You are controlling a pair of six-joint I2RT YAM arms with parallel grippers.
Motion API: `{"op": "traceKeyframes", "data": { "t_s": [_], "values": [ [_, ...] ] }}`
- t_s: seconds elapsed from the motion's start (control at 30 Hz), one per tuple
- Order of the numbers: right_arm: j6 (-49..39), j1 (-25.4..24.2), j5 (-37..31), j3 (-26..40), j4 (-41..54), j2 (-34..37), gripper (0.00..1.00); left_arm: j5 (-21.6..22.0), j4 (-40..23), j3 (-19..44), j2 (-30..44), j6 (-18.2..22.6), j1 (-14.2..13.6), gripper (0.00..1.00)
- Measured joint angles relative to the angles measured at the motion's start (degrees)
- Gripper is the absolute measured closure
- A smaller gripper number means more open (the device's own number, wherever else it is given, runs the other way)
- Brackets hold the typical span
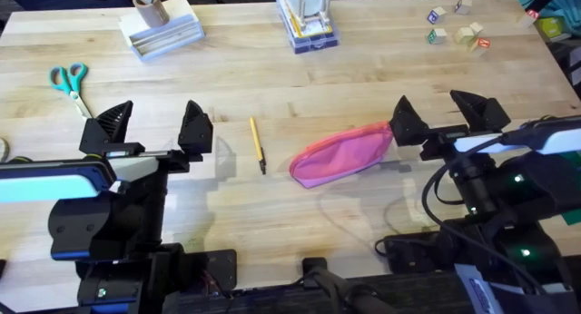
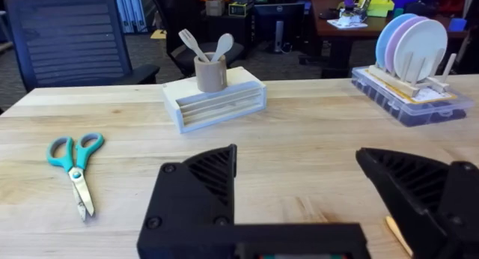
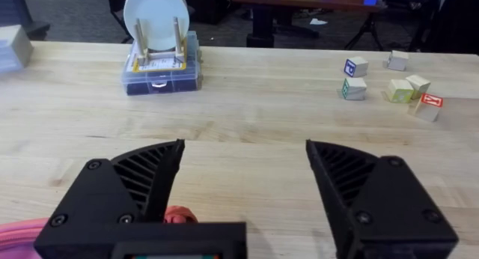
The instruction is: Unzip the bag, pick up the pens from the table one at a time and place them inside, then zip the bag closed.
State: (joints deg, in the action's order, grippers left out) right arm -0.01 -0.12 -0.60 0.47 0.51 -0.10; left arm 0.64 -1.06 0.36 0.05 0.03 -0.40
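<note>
left gripper point(image 1: 150, 125): fingers spread wide, nothing between them, hanging over bare table point(image 1: 272, 96) at about 9 o'clock

right gripper point(image 1: 438, 114): also spread wide and empty, at roughly 3 o'clock, its left finger just beside the pouch's end

bag point(image 1: 341, 154): pink, lying flat near the middle, tilted

pen point(image 1: 257, 143): yellow with a dark tip, between the left gripper and bag, touching neither

scissors point(image 1: 69, 82): teal handles, out at 10 o'clock
</note>
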Motion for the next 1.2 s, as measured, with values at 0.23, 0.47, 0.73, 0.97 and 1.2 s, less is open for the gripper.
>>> {"op": "traceKeyframes", "data": {
  "t_s": [0.23, 0.47, 0.73, 0.97, 1.2],
  "values": [
    [0.02, 0.0, 0.02, 0.0, 0.22, 0.0, 0.004, -0.06, -0.04, 0.0, -0.01, 0.0, 0.02, 0.008],
    [0.02, 0.0, 0.0, 0.0, 0.24, 0.0, 0.003, -0.07, -0.04, 0.0, -0.02, 0.0, 0.0, 0.009],
    [0.02, 0.0, 0.0, 0.0, 0.34, 0.0, 0.004, -0.07, -0.42, 0.0, -0.02, 0.0, 0.02, 0.008],
    [0.22, 0.0, 0.0, 0.51, 1.57, 0.0, 0.004, -0.72, -1.62, 0.04, 0.0, 0.0, 0.0, 0.008],
    [0.22, 0.0, 0.46, 11.65, 22.2, 0.34, 0.005, -1.09, -16.01, 9.08, 0.11, 0.12, 0.0, 0.007]
  ]
}}
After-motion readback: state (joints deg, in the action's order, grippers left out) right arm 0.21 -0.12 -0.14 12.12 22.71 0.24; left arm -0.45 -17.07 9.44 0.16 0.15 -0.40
